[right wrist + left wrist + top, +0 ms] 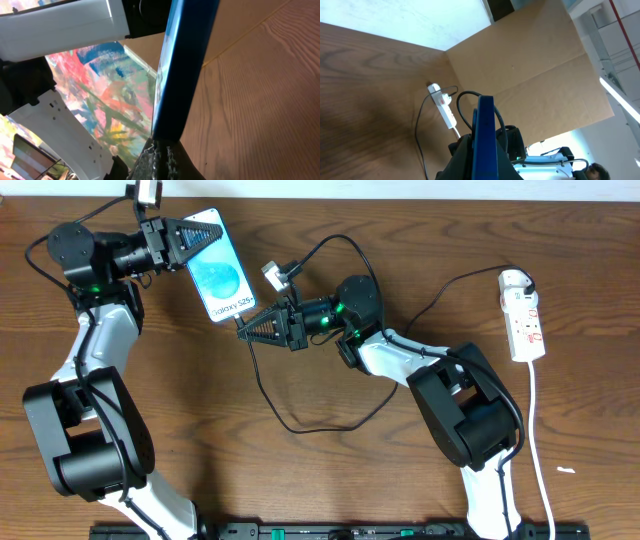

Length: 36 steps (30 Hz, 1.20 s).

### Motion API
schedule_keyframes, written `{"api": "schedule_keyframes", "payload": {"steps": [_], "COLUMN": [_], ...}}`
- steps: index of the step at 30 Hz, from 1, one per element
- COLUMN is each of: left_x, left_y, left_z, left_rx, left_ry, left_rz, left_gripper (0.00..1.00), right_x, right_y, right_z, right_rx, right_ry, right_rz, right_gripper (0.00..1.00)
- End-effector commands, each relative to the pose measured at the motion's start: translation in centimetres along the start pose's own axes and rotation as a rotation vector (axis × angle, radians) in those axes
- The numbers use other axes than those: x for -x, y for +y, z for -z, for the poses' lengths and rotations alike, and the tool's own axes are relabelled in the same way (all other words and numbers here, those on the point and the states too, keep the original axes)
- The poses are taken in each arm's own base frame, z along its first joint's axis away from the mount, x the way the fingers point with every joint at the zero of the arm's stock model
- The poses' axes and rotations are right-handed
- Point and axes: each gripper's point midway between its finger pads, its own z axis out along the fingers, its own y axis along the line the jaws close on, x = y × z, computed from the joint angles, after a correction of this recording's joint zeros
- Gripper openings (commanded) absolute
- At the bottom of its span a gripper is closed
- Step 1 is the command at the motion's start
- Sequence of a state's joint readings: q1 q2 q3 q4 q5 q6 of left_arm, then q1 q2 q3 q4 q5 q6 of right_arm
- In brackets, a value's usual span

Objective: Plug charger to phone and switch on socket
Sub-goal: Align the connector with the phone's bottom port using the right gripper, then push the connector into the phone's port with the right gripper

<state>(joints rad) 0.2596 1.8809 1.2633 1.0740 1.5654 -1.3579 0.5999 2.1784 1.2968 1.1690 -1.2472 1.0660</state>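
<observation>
The brown surface is showing lots of open room in the middle. The phone is held in the air near the far edge, screen up, its long side slanting toward the middle. The left fingers are squeezing its far end. The socket is lying well apart, by the right edge. The right fingers are pinching shut on the charger at the phone's near end.

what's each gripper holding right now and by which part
The left gripper holds the phone by its upper end; the right gripper pinches the charger near its plug end, right at the phone's lower edge.
</observation>
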Motion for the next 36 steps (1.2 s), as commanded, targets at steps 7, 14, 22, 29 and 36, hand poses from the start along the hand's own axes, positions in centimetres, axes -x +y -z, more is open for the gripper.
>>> {"api": "schedule_keyframes", "payload": {"steps": [7,14,22,29,36], "left_x": [-0.06,-0.06,-0.06,-0.06,-0.53], "left_y": [-0.82,-0.82,-0.82,-0.82,-0.27], "left_z": [0.04,0.04,0.04,0.04,0.06], "left_rx": [-0.002,-0.002,-0.002,-0.002,-0.001], "left_ry": [0.005,0.005,0.005,0.005,0.005], "left_rz": [-0.035,-0.062,-0.083,-0.082,-0.06], "left_gripper": [0.07,0.07,0.07,0.08,0.07], "right_x": [0.98,1.2,1.26,1.42,1.67], "right_y": [-0.25,-0.37,-0.39,-0.48,-0.62], "right_z": [-0.19,-0.17,-0.17,-0.13,-0.1], "right_rx": [-0.02,-0.026,-0.028,-0.032,-0.04], "right_ry": [-0.042,-0.055,-0.058,-0.067,-0.082], "right_rz": [-0.009,-0.025,-0.032,-0.032,-0.036], "right_gripper": [0.01,0.01,0.01,0.01,0.01]}}
